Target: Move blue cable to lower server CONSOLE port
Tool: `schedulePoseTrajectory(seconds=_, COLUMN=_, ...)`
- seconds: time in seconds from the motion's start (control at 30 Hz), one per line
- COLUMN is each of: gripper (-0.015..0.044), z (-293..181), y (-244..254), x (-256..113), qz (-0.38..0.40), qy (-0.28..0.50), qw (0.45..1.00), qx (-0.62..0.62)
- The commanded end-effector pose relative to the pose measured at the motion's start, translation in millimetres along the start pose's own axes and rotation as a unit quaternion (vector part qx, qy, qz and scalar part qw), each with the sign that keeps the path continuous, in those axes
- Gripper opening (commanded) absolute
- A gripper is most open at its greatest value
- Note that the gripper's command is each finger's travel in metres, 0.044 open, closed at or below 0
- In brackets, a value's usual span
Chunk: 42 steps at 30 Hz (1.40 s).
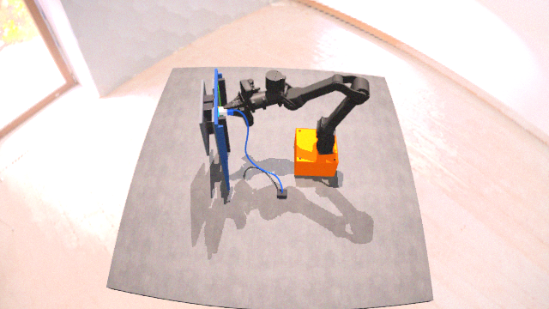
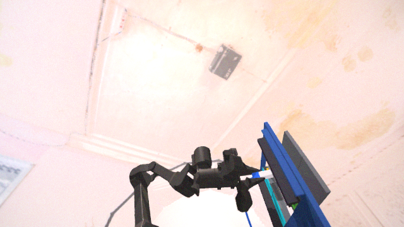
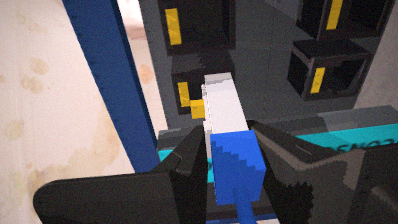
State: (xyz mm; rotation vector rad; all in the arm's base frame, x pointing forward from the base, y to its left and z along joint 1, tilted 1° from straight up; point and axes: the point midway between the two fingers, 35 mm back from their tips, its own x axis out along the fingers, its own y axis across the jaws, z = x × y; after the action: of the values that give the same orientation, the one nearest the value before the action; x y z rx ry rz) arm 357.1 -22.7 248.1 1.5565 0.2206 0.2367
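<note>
Blue framing [image 1: 223,150] [image 2: 284,159] [image 3: 112,80] is standing upright at the left from above; just right, the white-fronted plug [image 1: 222,112] [image 2: 266,174] [image 3: 229,125] is pointing toward it, its seating unclear. The gripper [image 1: 227,107] [image 2: 262,174] [image 3: 224,130] is clamping the plug. Rightward, the blue cable [image 1: 246,142] [image 2: 249,219] [image 3: 245,212] is curving to a small black block [image 1: 281,195], and the arm [image 1: 317,87] [image 2: 142,202] is rising from an orange base [image 1: 301,168].

Matte black arm [image 1: 315,88] [image 2: 142,202]; stubby cylinder housing [image 1: 275,82] [image 2: 202,156]; gripper [image 1: 227,109] [image 2: 262,175] [image 3: 224,130] fingers black, tapering to points.
</note>
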Motion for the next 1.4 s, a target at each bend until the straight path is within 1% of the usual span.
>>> schedulePoseTrajectory(seconds=0.0, gripper=0.0, z=-0.9, y=-0.6, x=-3.3, qz=0.0, qy=0.0, qw=1.0, qx=0.0)
schedulePoseTrajectory(seconds=1.37, gripper=0.0, z=0.9, y=-0.9, x=-32.3, qz=-0.002, qy=0.0, qw=1.0, qx=0.0)
